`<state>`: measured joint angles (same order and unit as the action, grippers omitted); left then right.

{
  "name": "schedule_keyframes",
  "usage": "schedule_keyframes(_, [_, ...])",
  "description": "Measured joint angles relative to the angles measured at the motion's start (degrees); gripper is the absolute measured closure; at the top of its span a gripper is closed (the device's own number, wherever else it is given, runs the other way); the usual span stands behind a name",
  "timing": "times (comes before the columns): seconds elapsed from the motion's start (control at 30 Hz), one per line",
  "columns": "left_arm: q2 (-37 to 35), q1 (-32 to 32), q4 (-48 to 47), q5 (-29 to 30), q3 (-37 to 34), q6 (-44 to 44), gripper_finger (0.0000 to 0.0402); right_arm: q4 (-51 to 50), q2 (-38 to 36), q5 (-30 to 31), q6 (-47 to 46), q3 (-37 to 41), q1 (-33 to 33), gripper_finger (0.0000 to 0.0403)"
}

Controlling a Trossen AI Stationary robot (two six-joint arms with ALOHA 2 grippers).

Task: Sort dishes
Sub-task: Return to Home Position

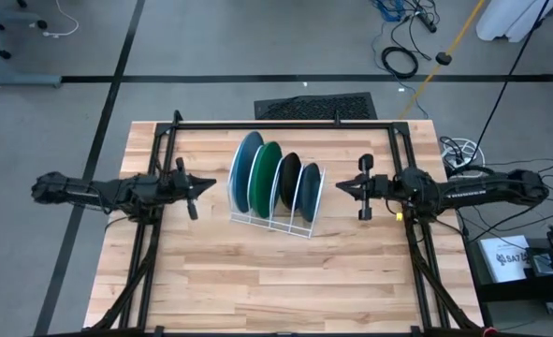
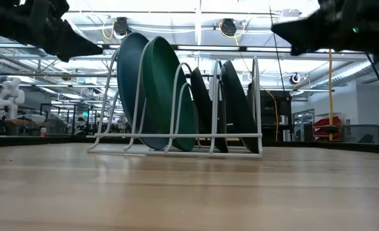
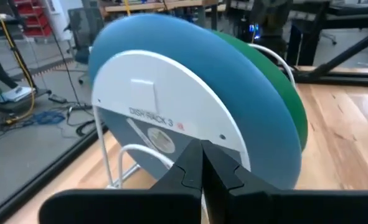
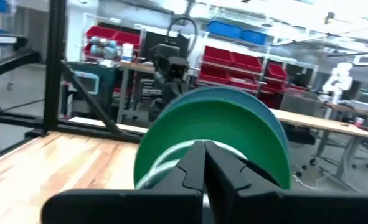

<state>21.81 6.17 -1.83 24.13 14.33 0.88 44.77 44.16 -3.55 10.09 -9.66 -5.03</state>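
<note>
Four dishes stand on edge in the slots of a white wire rack (image 1: 299, 227) at the table's middle. From left to right they are a light blue plate (image 1: 246, 167), a green plate (image 1: 268, 173) and two smaller dark ones (image 1: 288, 180) (image 1: 310, 190). Their lower rims sit in the rack and they lean on its wires (image 2: 176, 96). My left gripper (image 1: 211, 183) is shut and empty, a little left of the blue plate (image 3: 246, 81), pointing at it. My right gripper (image 1: 341, 186) is shut and empty, right of the rack, pointing at it. The green plate shows in the right wrist view (image 4: 215, 124).
A black frame of bars (image 1: 285, 124) runs along the table's far side and down both sides under the arms. A half-round white panel (image 3: 165, 106) is on the rack's left end. Bare wood (image 1: 276, 281) lies between the rack and the near edge.
</note>
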Motion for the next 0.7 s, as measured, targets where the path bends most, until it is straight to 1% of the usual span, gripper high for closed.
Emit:
schedule_keyframes(0.13, [-3.1, -3.6, -1.0, -4.3, 0.0, 1.5, 0.0401, 4.4, -3.4, 2.8, -2.0, 6.2, -0.6, 0.0403])
schedule_keyframes(0.23, [-5.3, -5.7, -3.9, -5.5, 0.0, 1.4, 0.0401, 4.3, -6.5, 4.1, -2.9, 8.8, -1.0, 0.0403])
schedule_keyframes(0.3, [-7.0, -6.7, -7.2, -5.7, 0.0, 0.9, 0.0401, 1.8, -8.4, 4.0, -3.5, 8.8, -1.1, 0.0403])
schedule_keyframes(0.5, [-12.9, -7.4, -9.0, -7.1, 0.1, 0.2, 0.0401, -7.6, -14.3, 3.9, -3.7, 8.8, -1.1, 0.0403])
schedule_keyframes(0.57, [-14.8, -7.4, -12.1, -7.1, 0.0, -0.9, 0.0401, -9.8, -17.0, 3.9, -3.7, 8.8, -1.1, 0.0403])
schedule_keyframes(0.7, [-19.3, -7.4, -12.3, -7.1, -3.7, -2.7, 0.0401, -16.3, -23.1, 4.2, -4.1, 8.8, -1.2, 0.0403])
